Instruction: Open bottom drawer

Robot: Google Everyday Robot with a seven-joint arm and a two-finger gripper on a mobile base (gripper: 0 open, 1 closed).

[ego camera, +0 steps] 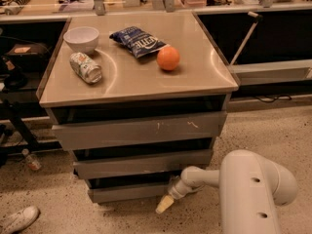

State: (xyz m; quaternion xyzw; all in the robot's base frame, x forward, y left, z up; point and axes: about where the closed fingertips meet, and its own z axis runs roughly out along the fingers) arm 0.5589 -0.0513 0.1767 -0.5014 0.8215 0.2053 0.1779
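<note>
The bottom drawer (127, 192) is the narrowest grey front at the foot of the metal cabinet, below the mid-width front (142, 163) and the widest scratched front (139, 129). Its slanted panel looks level with the cabinet, with a dark gap above it. My gripper (165, 204) hangs at the drawer's lower right corner, its yellowish tip pointing down and left towards the floor. My white arm (253, 189) reaches in from the lower right.
On the cabinet top (204, 77) stand a white bowl (81, 38), a lying can (85, 67), a blue chip bag (139, 40) and an orange (168, 58). A shoe (18, 219) and a small bottle (30, 160) lie on the speckled floor at left. Shelving runs behind.
</note>
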